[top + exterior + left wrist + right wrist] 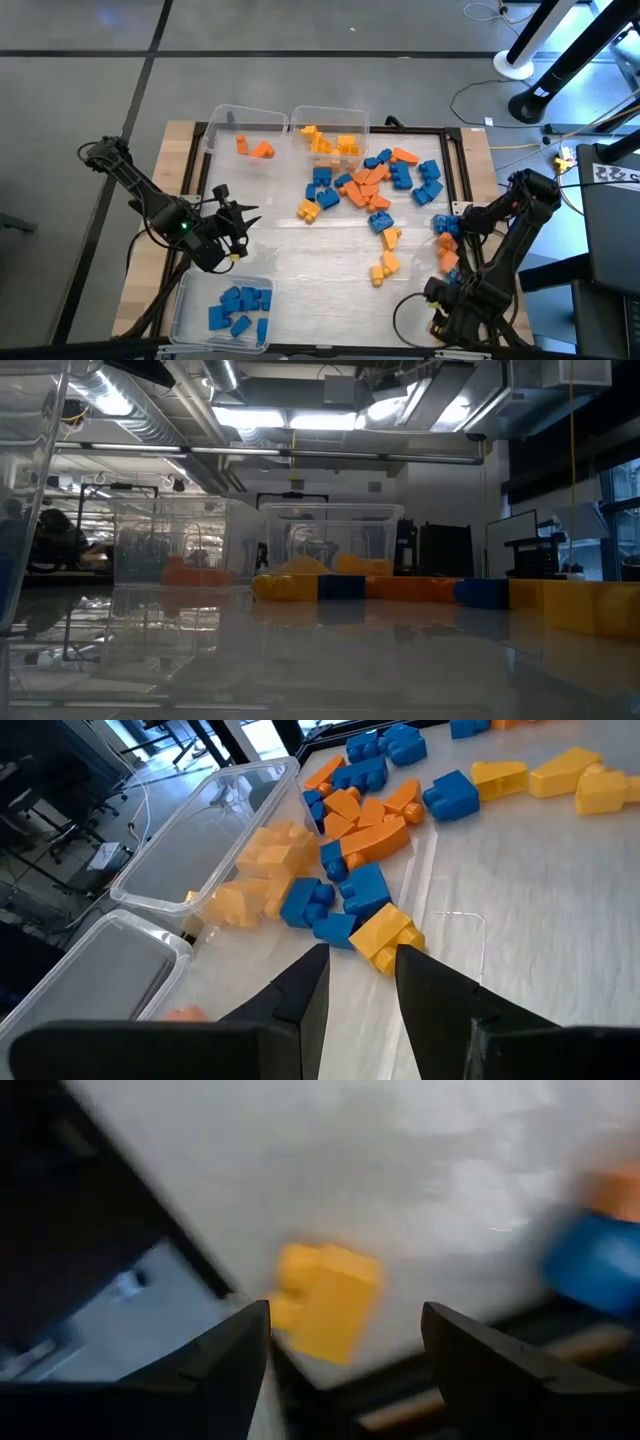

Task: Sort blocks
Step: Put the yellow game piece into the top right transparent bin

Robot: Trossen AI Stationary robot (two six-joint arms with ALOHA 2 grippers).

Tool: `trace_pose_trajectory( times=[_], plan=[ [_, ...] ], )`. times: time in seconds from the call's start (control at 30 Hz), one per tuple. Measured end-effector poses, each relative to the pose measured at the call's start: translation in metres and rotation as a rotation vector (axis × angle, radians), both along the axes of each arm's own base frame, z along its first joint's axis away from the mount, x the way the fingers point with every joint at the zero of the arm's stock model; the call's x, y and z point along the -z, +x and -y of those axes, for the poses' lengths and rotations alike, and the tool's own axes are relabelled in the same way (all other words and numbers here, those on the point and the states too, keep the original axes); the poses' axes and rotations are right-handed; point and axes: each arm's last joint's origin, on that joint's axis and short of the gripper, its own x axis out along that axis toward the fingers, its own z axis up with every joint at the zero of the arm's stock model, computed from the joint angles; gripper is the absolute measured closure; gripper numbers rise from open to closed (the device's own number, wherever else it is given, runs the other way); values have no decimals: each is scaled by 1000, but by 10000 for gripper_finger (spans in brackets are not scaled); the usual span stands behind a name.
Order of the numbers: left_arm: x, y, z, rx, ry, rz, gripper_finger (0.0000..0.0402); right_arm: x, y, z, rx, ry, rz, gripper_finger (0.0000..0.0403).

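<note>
A lab or workshop floor; exposed ducts and pipes (150, 420) run under strip lights (300, 418) on an open ceiling; equipment racks and monitors (535, 550) stand beyond the table; loose cables (490, 95) trail across grey floor tiles.

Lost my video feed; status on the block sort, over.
Left gripper open, empty, above table beside blue bin. Right gripper open, near table edge. Mixed blocks unsorted mid-table. Nothing in the way.

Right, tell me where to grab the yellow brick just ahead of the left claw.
Grip the yellow brick across its two flat side faces, coming straight on from the open table side where the left claw already faces it. A blue brick touches its far side, so keep the fingers clear of that end.
</note>
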Motion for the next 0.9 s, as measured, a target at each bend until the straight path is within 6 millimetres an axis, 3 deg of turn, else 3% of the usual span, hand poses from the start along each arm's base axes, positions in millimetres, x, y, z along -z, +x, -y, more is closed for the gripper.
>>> trace_pose_trajectory(
  times=[0.2, 0.53, 0.9],
  plan=[
    [0, 0, 0, -8, -14, 9, 295, 12, -4, -8, -123, 39, 108, 143],
    [0, 0, 0, -14, -34, 17, 295, 35, -55, -21, -84, -9, 112, 143],
    [0, 0, 0, -34, -73, 43, 295, 56, -67, -11, -133, -91, 131, 143]
  ],
)
